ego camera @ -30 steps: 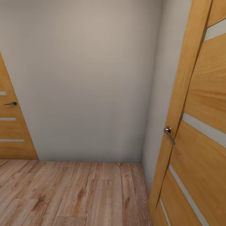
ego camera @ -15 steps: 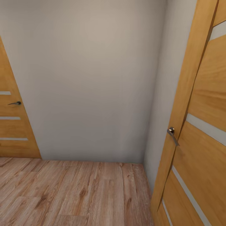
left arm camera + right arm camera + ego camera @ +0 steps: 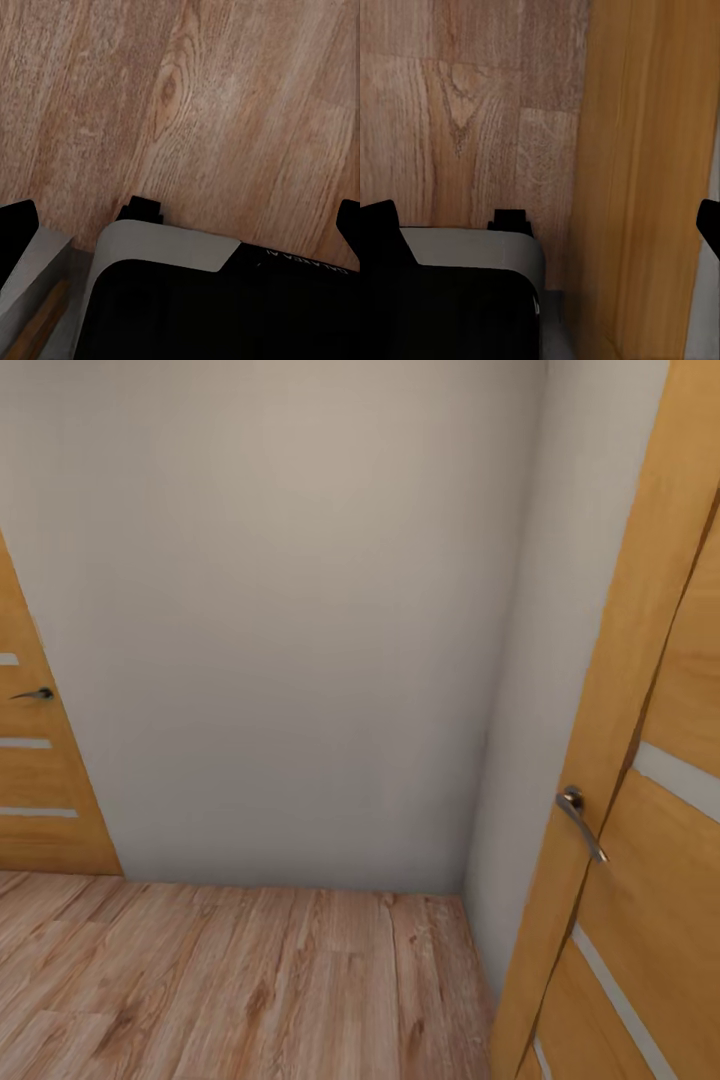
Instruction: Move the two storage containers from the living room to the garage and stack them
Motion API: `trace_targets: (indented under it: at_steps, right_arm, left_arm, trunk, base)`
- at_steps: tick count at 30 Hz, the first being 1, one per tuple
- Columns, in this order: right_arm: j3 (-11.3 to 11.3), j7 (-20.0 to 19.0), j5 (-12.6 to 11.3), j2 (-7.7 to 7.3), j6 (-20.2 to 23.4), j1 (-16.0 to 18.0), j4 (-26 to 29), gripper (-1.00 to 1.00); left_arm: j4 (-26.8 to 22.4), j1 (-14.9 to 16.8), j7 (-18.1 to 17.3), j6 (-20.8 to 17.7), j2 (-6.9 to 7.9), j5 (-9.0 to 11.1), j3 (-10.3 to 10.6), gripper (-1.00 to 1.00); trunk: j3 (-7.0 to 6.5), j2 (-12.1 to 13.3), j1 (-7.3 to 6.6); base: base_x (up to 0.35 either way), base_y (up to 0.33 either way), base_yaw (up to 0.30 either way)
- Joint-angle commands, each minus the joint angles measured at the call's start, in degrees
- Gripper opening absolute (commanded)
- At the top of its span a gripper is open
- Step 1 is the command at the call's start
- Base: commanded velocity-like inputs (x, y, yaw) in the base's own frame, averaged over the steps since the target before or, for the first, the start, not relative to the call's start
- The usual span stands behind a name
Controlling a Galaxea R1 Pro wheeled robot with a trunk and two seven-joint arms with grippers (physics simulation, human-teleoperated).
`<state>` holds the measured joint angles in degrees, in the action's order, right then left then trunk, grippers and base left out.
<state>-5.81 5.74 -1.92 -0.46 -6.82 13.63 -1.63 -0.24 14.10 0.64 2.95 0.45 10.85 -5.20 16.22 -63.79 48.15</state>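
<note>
The two storage containers are out of view. I face a corner of pale grey wall (image 3: 280,610) over light wood plank flooring (image 3: 250,980). In the left wrist view my left gripper (image 3: 180,225) is open, its black fingertips (image 3: 16,232) far apart above the planks with nothing between them. In the right wrist view my right gripper (image 3: 544,221) is open too, fingertips (image 3: 379,225) wide apart and holding nothing, and a wooden door panel (image 3: 645,172) stands close beside it.
A wooden door (image 3: 650,840) with a metal lever handle (image 3: 580,820) stands close at the right. Another wooden door (image 3: 40,780) with its handle (image 3: 38,694) is at the far left. My own grey and black body (image 3: 165,247) shows below the left gripper.
The whole head view has shifted, so the camera moved. The right door now sits closer and further right, with its handle lower. Both doors themselves stay put.
</note>
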Motion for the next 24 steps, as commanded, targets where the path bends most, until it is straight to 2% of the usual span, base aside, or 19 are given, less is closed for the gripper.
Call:
trace_targets:
  at_steps: [1,24]
  right_arm:
    - [-0.5,0.1,-0.2,-0.01,-0.3,0.1,-0.2,1.00]
    - [-0.5,0.2,-0.2,-0.07,-0.3,0.1,-0.1,1.00]
  left_arm:
    - [0.1,0.1,0.1,0.2,-0.01,0.0,-0.4,1.00]
    - [0.1,0.1,0.1,0.1,0.08,0.0,-0.4,1.00]
  trunk:
    - [0.07,0.0,0.03]
    - [0.07,0.0,0.03]
  base:
    - [0.318,0.000,0.139]
    - [0.319,0.000,0.257]
